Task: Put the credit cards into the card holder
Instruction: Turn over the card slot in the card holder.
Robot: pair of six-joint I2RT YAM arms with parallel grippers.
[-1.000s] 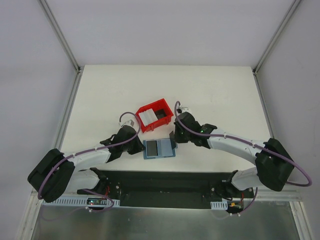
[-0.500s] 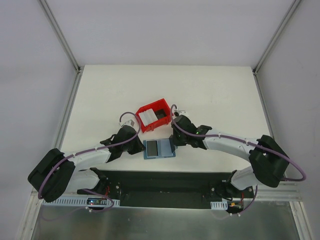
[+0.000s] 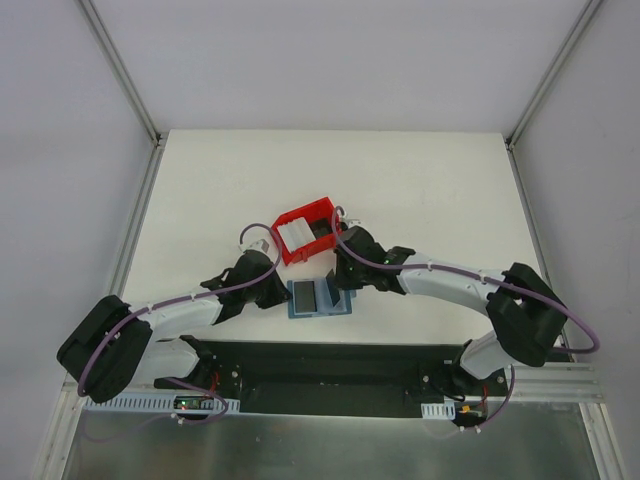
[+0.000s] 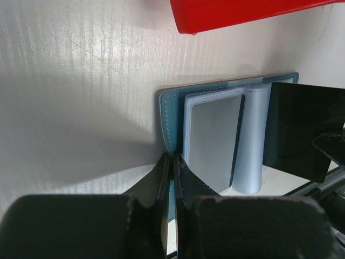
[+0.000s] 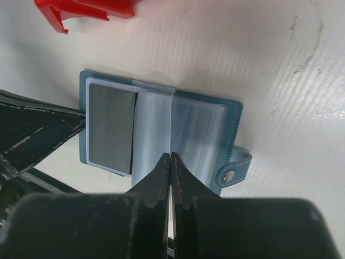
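Note:
The teal-blue card holder [image 3: 316, 299] lies open on the table just in front of the red bin. My left gripper [image 3: 283, 292] is shut on its left cover edge [image 4: 168, 127]. A grey card [image 4: 213, 137] sits in the left pocket. My right gripper [image 3: 338, 291] is shut on a dark card that stands on edge over the holder's middle; the clasp tab [image 5: 235, 171] sticks out at the right. A small stack of white credit cards [image 3: 292, 234] lies in the bin.
The red plastic bin [image 3: 310, 230] stands just behind the card holder, close to both grippers; its edge shows in the left wrist view [image 4: 242, 13] and the right wrist view [image 5: 86, 8]. The black base plate [image 3: 330, 365] lies at the near edge.
My right gripper has moved left from the holder's right edge to over its middle, bringing a dark card along on edge. The left gripper has stayed where it was.

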